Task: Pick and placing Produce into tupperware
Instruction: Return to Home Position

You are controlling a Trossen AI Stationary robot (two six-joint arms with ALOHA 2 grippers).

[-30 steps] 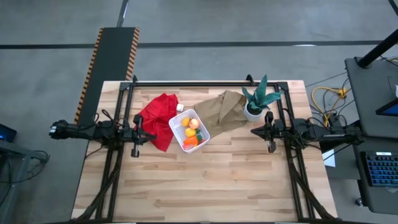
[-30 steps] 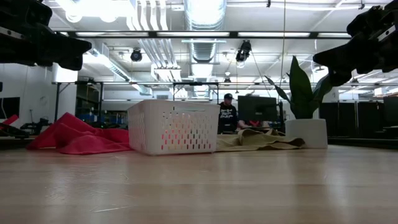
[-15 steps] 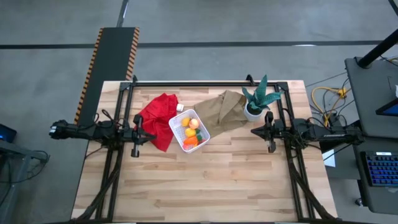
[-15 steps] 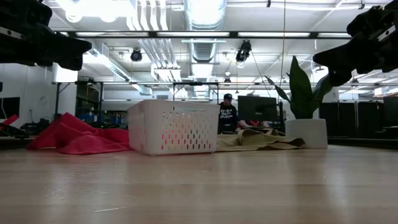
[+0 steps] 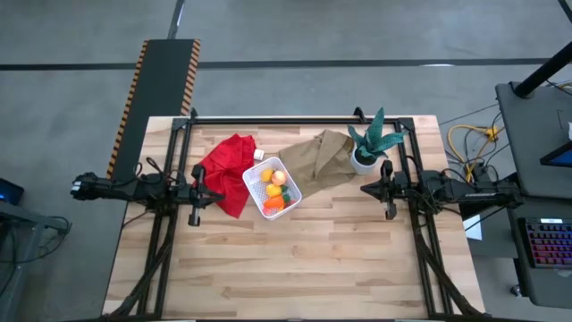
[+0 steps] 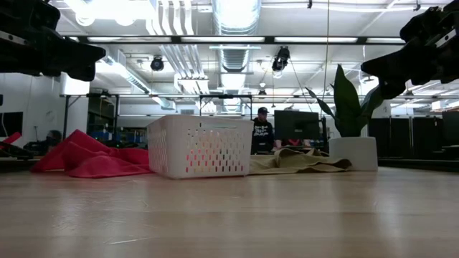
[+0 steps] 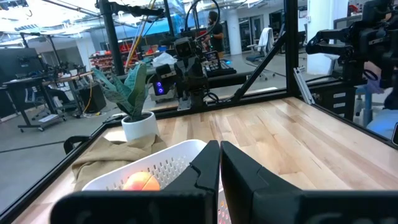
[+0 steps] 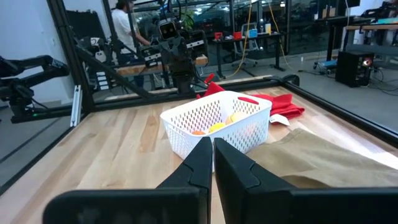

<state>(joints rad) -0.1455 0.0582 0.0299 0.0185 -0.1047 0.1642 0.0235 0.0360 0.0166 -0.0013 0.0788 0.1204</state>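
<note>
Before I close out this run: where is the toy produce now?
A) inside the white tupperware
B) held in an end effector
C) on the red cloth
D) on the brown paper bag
A: the high view shows the produce lying inside the tupperware.

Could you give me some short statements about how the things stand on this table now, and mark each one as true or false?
1. All the produce in view lies inside the tupperware. True.
2. The red cloth lies on the right arm's side of the tupperware. False: it lies on the left arm's side, touching the tupperware.
3. The left gripper and the right gripper are both shut and hold nothing. True.
4. The potted plant stands inside the tupperware. False: it stands on the table beside the brown paper bag, near the right gripper.
</note>
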